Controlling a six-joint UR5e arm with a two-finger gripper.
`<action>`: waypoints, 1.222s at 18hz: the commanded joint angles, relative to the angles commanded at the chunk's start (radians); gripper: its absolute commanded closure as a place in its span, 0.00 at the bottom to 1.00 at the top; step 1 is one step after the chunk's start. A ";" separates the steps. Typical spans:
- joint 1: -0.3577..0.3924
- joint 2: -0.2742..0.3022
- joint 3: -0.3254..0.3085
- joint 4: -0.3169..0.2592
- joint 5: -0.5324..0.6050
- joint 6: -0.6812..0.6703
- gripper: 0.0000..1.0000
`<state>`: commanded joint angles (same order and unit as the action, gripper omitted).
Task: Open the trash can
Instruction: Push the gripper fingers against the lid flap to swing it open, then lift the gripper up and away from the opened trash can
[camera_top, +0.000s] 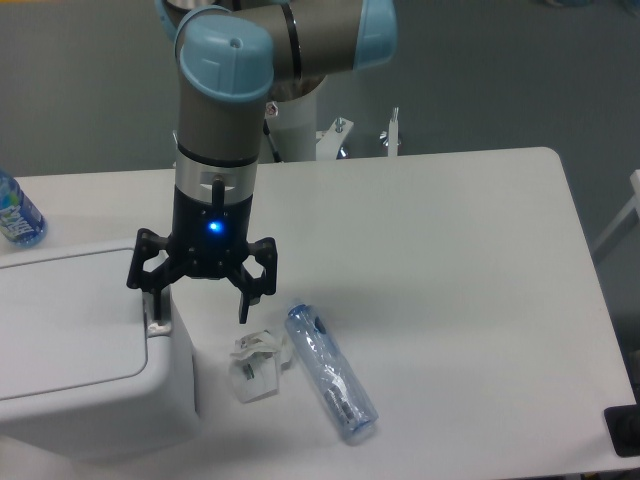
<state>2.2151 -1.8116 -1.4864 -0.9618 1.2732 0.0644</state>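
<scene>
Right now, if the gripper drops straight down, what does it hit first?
Probably the trash can: the gripper is open, one finger over its right rim and the other looks over bare table. Depth is uncertain.

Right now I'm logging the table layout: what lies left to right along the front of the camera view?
Trash can → crumpled wrapper → lying bottle.

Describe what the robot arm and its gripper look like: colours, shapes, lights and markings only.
The robot arm is a thick grey cylinder with rounded light-blue joint caps. A narrow white band with a small dark mark sits below it, above a black wrist carrying a glowing blue light. The black two-finger gripper has angular linkage arms and slim fingers. No loose cables show.
</scene>
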 joint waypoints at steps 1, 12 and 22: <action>0.000 0.000 0.000 0.000 0.000 0.000 0.00; 0.072 0.005 0.150 0.000 0.012 0.078 0.00; 0.166 0.014 0.170 -0.110 0.362 0.464 0.00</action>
<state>2.3806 -1.7978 -1.3160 -1.0718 1.6352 0.5281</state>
